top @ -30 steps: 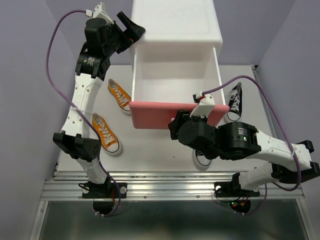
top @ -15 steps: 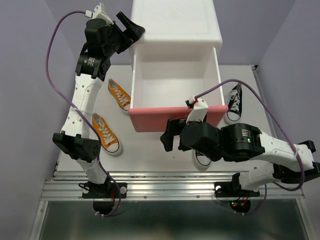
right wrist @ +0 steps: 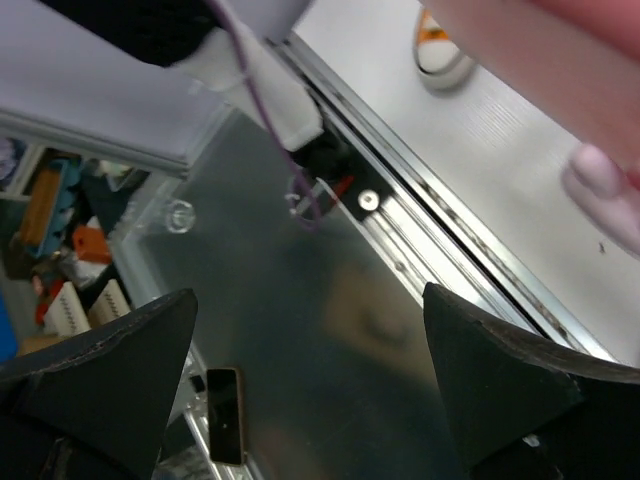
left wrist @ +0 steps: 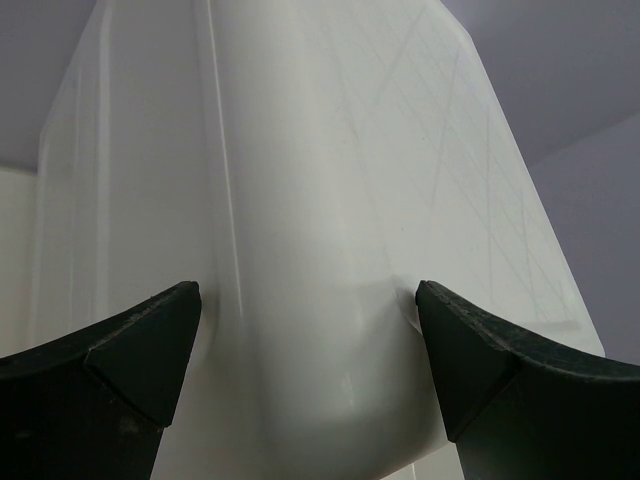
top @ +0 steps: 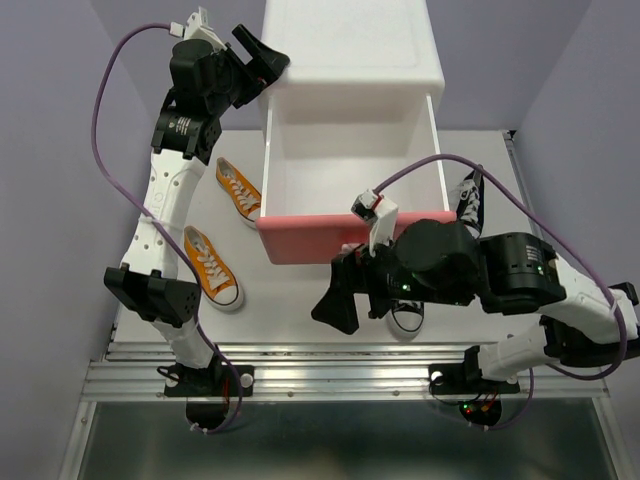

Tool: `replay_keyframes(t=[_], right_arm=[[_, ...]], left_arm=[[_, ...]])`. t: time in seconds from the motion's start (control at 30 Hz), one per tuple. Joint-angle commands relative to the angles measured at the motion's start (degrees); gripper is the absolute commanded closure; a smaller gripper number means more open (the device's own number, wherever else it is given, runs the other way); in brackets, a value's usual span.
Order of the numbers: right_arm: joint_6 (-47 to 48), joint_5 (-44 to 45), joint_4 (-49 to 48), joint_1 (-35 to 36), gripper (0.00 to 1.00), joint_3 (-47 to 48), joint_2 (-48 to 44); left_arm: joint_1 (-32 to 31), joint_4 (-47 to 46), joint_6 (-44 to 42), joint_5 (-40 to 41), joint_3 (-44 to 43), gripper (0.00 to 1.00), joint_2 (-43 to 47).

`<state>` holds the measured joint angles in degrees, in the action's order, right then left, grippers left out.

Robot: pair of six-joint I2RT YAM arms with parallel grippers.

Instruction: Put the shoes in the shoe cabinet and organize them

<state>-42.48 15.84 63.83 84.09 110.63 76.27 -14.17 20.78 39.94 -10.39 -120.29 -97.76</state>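
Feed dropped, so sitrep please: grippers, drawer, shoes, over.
Left gripper open, straddling cabinet corner. Right gripper open, off pink drawer. Drawer out, empty. Shoes all on table; right arm over one black shoe.

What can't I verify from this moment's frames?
Lower drawer: top view, hidden beneath the pulled-out pink drawer.
Near black sneaker: top view, mostly under the right arm.
Pale pink blob, likely the knob: right wrist view, blurred, cut by the right edge.
Left gripper touching the cabinet or not: left wrist view, too close to tell.
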Motion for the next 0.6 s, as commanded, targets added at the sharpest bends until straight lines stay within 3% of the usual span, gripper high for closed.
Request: replay_keyframes(t=[0.0, 0.17, 0.3, 0.33, 0.4, 0.47, 0.57], right_arm=[[7.8, -6.5, -4.3, 0.4, 0.0, 10.8, 3.1], [13.6, 6.1, -6.1, 0.4, 0.0, 23.8, 7.6], [15.9, 20.1, -8.9, 0.4, 0.0, 25.7, 9.7], [17.7, 27.7, -9.3, 0.4, 0.0, 26.2, 11.2], [23.1, 34.4, -10.5, -1.0, 0.0, 28.6, 13.0], [25.1, 34.6, -13.4, -10.7, 0.0, 32.7, 14.9], [25.2, 25.2, -17.1, -24.4, 0.0, 30.2, 14.2]], left_arm=[[0.1, 13.2, -4.9, 2.0, 3.7, 0.01, -1.6], [0.1, 13.2, -4.3, 1.4, 3.2, 0.01, -2.2], [0.1, 13.8, -4.1, 1.6, 2.3, 0.01, -2.7], [0.1, 13.7, -4.0, 1.8, 2.1, 0.01, -2.7], [0.2, 13.5, -3.5, 1.9, 1.6, 0.01, -2.7], [0.2, 13.4, -3.0, 1.8, 1.5, 0.01, -2.8], [0.2, 13.4, -2.5, 1.6, 1.7, 0.01, -3.0]])
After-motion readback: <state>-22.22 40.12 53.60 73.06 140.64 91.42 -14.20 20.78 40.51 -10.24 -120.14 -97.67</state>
